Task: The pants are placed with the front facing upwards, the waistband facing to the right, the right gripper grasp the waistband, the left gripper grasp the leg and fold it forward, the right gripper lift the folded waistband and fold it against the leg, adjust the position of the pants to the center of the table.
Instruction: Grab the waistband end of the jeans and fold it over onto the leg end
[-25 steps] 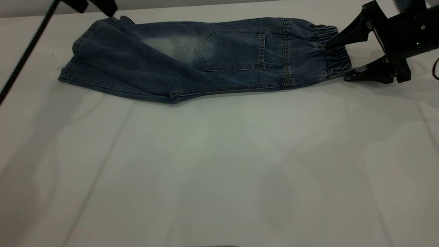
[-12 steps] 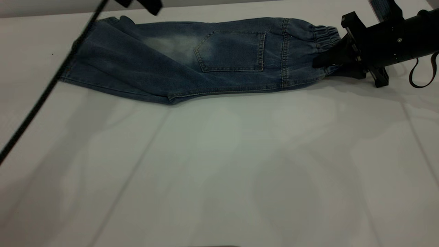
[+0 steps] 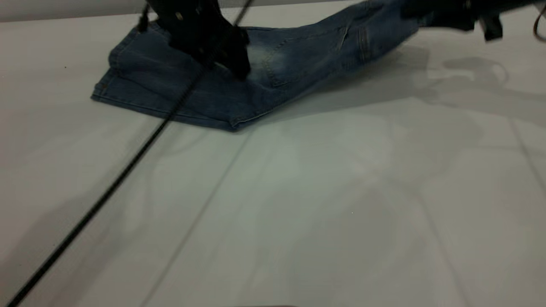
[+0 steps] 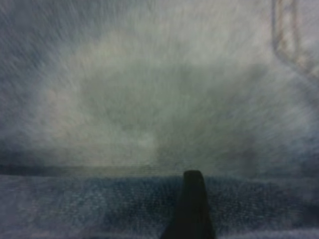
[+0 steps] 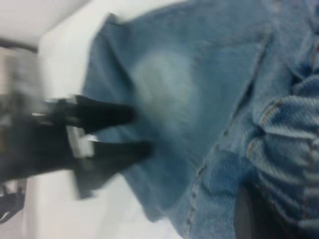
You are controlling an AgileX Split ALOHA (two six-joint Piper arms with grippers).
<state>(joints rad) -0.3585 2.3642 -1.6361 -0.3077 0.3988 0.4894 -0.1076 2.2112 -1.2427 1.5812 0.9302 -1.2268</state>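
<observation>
I saw the table (image 3: 298,204), plain white to pale grey, with soft shadows across it. The pants (image 3: 239,85) lay at its far side, left of centre: blue denim, tan stitching, a back pocket outline, one pale faded oval patch near the middle. The leg end lay flat on the table at the left. The waistband end (image 3: 384,21) was raised off the table at the upper right, so the cloth sloped up from the flat part and cast a shadow below it. In the right wrist view the gathered waistband (image 5: 294,129) sat bunched right at the camera.

My right gripper (image 3: 443,15) was at the top right edge, clamped on the waistband and holding it up. My left gripper (image 3: 232,57) was down over the middle of the pants, by the faded patch (image 4: 149,99); one dark fingertip (image 4: 193,204) touched the denim. In the right wrist view its two fingers (image 5: 124,132) stood apart, nothing between them. A thin black cable (image 3: 106,192) ran diagonally across the table from it.
</observation>
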